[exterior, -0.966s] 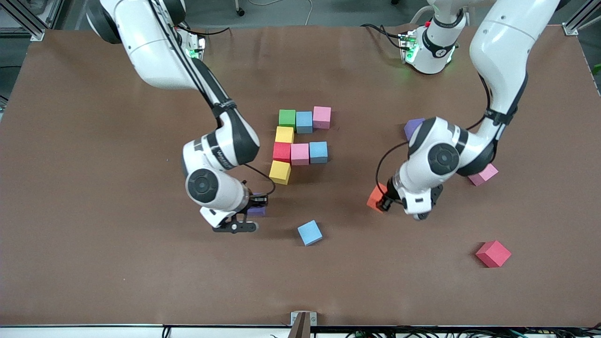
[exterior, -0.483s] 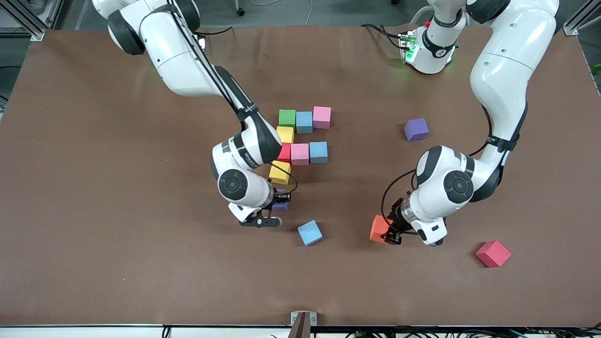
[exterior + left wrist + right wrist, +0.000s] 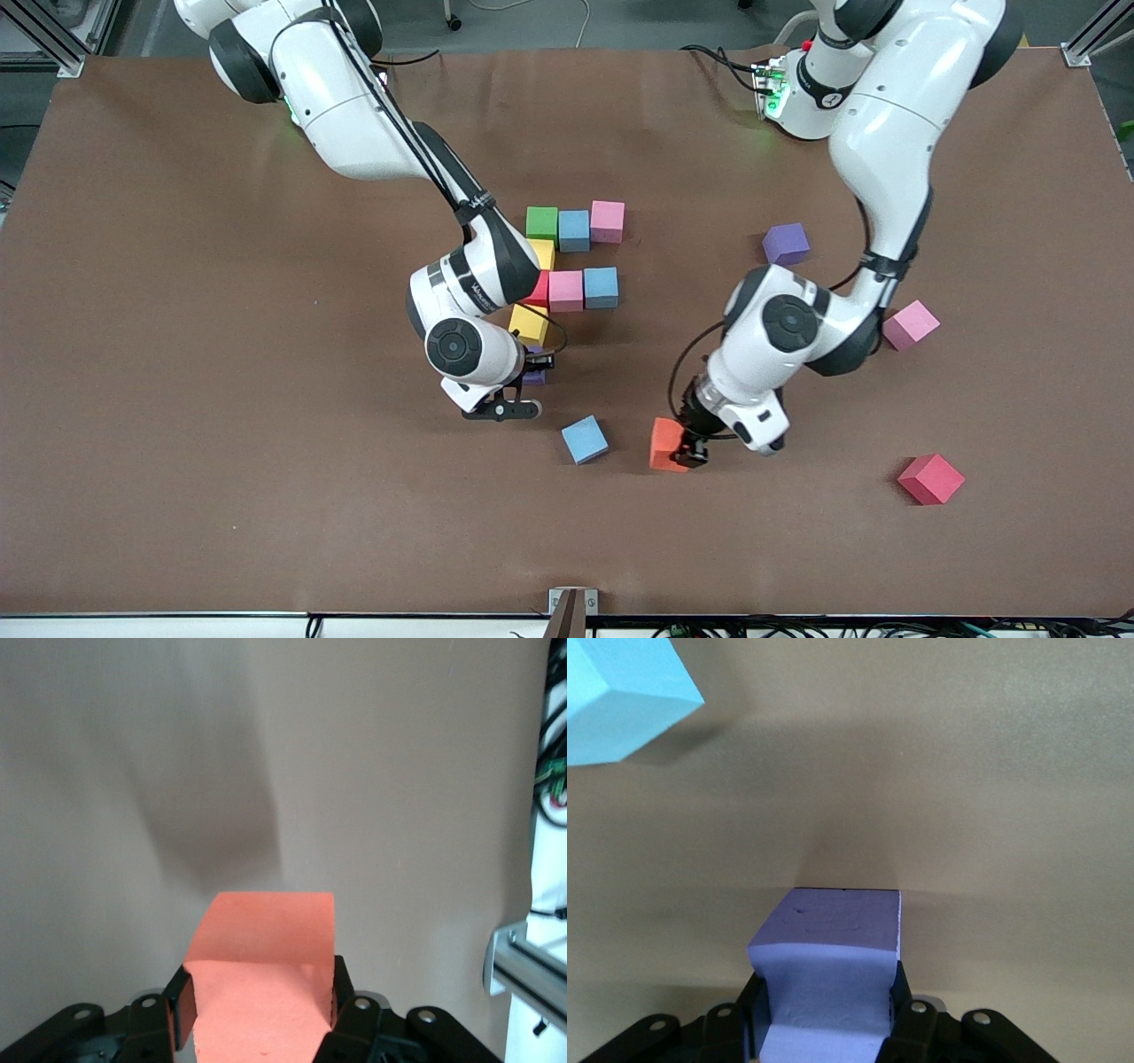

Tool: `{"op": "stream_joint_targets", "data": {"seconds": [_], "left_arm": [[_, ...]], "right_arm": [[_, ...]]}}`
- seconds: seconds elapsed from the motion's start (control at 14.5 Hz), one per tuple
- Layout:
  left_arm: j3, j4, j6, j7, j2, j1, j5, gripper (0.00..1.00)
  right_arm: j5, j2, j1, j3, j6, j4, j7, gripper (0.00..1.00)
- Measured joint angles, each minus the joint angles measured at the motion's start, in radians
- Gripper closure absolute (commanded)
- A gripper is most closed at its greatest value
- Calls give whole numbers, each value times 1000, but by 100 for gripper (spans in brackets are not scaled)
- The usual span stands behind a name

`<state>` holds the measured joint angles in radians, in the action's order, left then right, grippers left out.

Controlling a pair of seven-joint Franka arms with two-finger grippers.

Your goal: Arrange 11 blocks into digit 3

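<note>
Centre of the front frame: part-built digit 3 (image 3: 567,266) on the brown bench (image 3: 177,354). Top bar of 3: green block (image 3: 541,221), blue block (image 3: 574,229), pink block (image 3: 607,221), all touching. Below the green one, a yellow block (image 3: 543,254), partly hidden by the right arm. Then a middle bar: red block (image 3: 539,290), second pink block (image 3: 565,291), second blue block (image 3: 601,287). Lower still, a second yellow block (image 3: 529,325).

Right end effector (image 3: 529,377), just below that yellow block in the frame, clenched on a purple block (image 3: 833,966).

Left end effector (image 3: 680,446), lower centre-right, grasping an orange block (image 3: 664,443).

Loose on the bench: third blue block (image 3: 585,439) between the 2 end effectors, second purple block (image 3: 786,244) at upper right, third pink block (image 3: 910,324) at mid right, second red block (image 3: 930,478) at lower right.
</note>
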<state>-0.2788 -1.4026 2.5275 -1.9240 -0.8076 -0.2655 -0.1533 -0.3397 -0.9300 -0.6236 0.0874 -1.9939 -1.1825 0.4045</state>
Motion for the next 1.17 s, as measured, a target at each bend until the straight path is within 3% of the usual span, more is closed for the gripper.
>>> {"op": "stream_joint_targets", "data": {"seconds": [0.62, 0.83, 1.17], "left_arm": [[9, 47, -15, -410, -11, -113, 24, 87], [10, 47, -19, -469, -28, -154, 111, 87], [13, 48, -19, -493, -43, -165, 126, 87]], "right_arm": [[0, 0, -3, 1, 10, -1, -6, 72], [0, 0, -7, -1, 11, -1, -6, 72], [0, 0, -11, -1, 12, -2, -6, 71]]}}
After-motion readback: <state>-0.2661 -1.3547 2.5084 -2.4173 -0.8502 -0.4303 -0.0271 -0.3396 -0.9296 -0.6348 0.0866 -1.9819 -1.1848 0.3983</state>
